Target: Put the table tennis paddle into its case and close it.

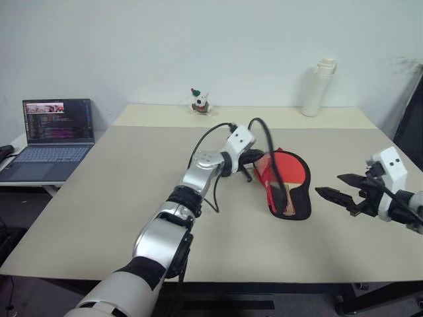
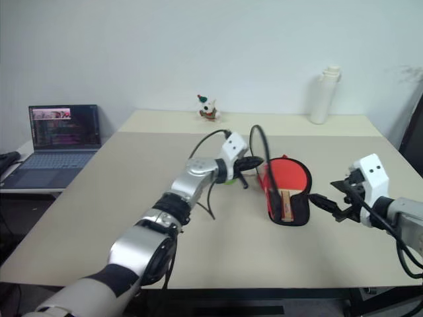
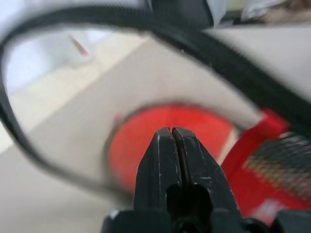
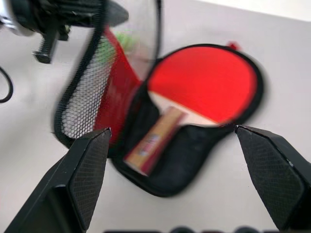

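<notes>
The case [image 4: 194, 160] lies open on the bench [image 1: 119, 198], and the table tennis paddle [image 4: 204, 82] is already laid inside its lower half, red face up, with the wooden handle resting in the narrow end of the case nearest the robot. The upper flap [image 4: 104, 92], lined in red and black mesh, is raised on the left side of the case and stands nearly upright. The left pincer [image 3: 172, 160] is pressed shut at that flap, beside or just under its rim; whether the fabric is actually pinched cannot be told from these views. The right pincer [image 4: 172, 179] is held wide open and empty, to the right of the case and clear of it. The main risk is judged to be the soft flap slipping off the closed left fingers as it is swung over, so that it falls back open or lands askew. The whole case could also be dragged across the bench, since nothing pins it down. If the flap is folded unevenly, the paddle's edge may be caught under the zipper rim and the closing blocked. A small green thing [image 4: 121, 43], perhaps a ball, is glimpsed behind the mesh, left of the case.
</notes>
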Controlling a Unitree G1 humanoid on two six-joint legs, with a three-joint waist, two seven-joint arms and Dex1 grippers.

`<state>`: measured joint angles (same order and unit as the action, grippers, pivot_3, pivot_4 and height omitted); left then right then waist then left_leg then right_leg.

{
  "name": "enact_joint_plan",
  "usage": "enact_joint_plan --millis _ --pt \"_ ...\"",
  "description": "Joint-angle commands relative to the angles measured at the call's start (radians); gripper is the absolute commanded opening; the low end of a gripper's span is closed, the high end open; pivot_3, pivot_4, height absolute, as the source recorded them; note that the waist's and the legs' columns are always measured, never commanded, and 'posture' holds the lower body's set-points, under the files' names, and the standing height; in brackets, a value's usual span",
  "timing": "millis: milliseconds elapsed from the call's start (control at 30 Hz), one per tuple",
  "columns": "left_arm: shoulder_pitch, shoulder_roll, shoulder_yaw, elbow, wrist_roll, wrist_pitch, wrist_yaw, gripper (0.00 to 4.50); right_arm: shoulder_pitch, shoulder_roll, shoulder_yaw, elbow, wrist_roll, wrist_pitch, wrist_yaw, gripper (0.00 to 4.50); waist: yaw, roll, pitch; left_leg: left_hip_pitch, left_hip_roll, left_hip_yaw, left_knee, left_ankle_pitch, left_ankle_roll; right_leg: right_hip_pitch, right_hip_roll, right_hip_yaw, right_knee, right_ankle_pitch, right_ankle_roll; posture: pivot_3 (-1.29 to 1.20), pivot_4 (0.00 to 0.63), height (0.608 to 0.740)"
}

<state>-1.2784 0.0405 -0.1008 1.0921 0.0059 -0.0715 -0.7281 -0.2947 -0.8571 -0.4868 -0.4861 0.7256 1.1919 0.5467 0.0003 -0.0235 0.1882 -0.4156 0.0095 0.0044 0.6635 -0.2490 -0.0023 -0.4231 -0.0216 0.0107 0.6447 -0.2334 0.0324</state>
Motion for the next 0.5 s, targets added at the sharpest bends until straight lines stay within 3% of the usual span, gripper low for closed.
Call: enact_joint_plan --millis 33,267,500 --pt "-0.087 -0.043 0.022 0.077 0.007 -0.055 0.074 0.08 -0.006 -0.019 -0.036 -0.002 -0.006 -0.013 -0.021 4.5 -0.003 0.0 0.0 0.001 0.0 0.0 0.0 0.0 0.0 0.0 0.001 0.0 0.0 0.0 0.0 0.0 0.15 0.74" --pt "-0.049 -0.001 0.023 0.093 0.021 -0.087 0.045 0.08 -0.032 0.025 0.047 0.031 -0.022 -0.045 -0.065 4.5 -0.017 0.0 0.0 0.004 0.0 0.0 -0.001 0.0 0.0 0.0 0.004 0.003 0.003 0.0 0.0 0.0 0.15 0.74" --pt "0.098 0.116 0.043 -0.04 -0.018 -0.049 -0.037 0.08 -0.142 0.064 0.173 0.187 -0.092 -0.114 -0.079 4.5 -0.025 0.001 0.0 0.006 0.002 0.001 -0.001 0.0 0.0 0.0 0.002 0.006 0.004 0.0 0.0 0.0 0.15 0.74"
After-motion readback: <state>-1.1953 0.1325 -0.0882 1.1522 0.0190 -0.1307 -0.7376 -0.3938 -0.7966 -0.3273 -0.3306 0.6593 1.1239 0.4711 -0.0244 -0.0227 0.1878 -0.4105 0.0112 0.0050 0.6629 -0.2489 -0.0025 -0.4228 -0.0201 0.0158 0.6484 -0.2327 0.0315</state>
